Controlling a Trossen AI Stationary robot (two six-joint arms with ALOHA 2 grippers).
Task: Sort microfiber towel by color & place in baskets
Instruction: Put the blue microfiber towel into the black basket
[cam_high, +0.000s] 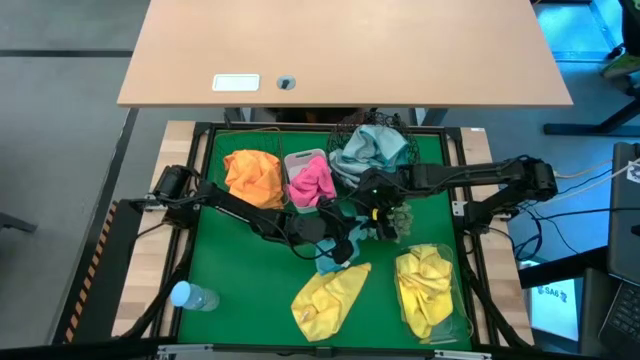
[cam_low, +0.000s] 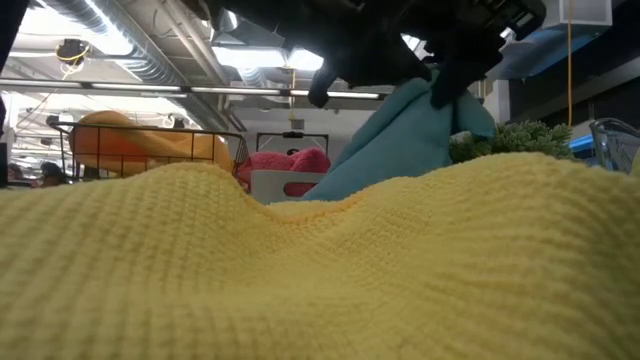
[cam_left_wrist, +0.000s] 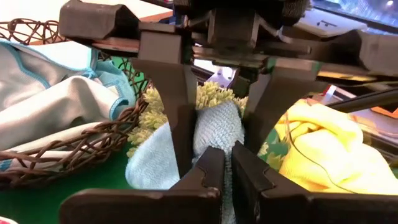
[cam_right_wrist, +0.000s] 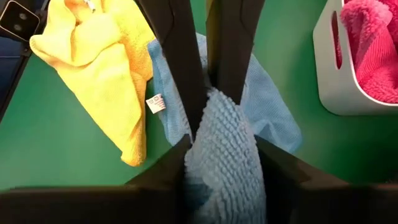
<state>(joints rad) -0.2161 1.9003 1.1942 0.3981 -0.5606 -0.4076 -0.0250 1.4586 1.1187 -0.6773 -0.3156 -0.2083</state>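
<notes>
Small white tag (cam_right_wrist: 156, 104) on loose yellow towel (cam_high: 329, 297), print unreadable. Square wire basket (cam_high: 228, 160) holding orange towel (cam_high: 254, 177). White tub (cam_high: 291, 162) holding pink towel (cam_high: 312, 182). Round mesh basket (cam_high: 352, 128) holding pale blue towels (cam_high: 372, 147). Clear tray (cam_high: 458, 310) holding yellow towels (cam_high: 424, 284). Mid green tabletop (cam_high: 215, 260): left gripper (cam_left_wrist: 227, 163) pressed together, pinching light blue towel (cam_right_wrist: 224, 155); right gripper (cam_right_wrist: 222, 149) partly spread, fingers either side of same towel. Towel lifted at pinch, rest trailing on mat beside spiky plant (cam_high: 397, 218). Bottle (cam_high: 192, 296) near front-left corner.
</notes>
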